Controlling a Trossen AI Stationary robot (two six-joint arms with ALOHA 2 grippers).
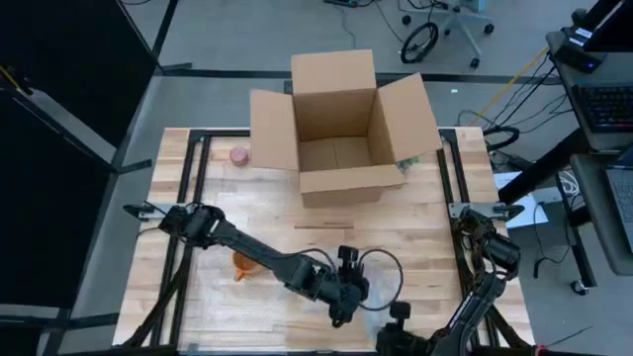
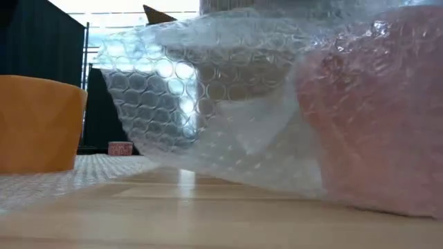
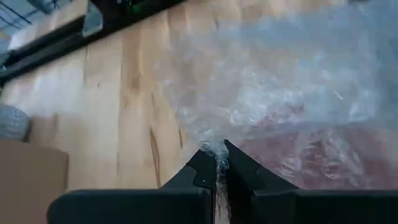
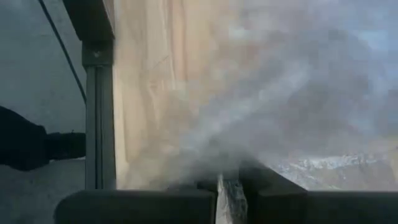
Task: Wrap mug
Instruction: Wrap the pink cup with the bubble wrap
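A: Why is the left pincer (image 3: pixel 219 169) so low at the near edge of the desk (image 1: pixel 396 222)?

B: It is clamped on a bunched edge of the wrap (image 3: pixel 261 93). Holding that edge lets it lift or draw the sheet over what lies beneath, I'd judge.

A: And the right pincer (image 4: pixel 227 186)?

B: Just beside it, also closed on a fold of wrap. Two grips keep the sheet taut, I think.

A: Where is the mug?

B: A pink mug (image 2: pixel 377 117) sits under the wrap by both pincers. An orange mug (image 1: pixel 244 264) stands bare on the desk near the left arm.

A: Anything in the box (image 1: pixel 341 129)?

B: It stands open at the far side; nothing shows inside. A small pink thing (image 1: pixel 238 155) sits just left of it; I can't tell what it is.
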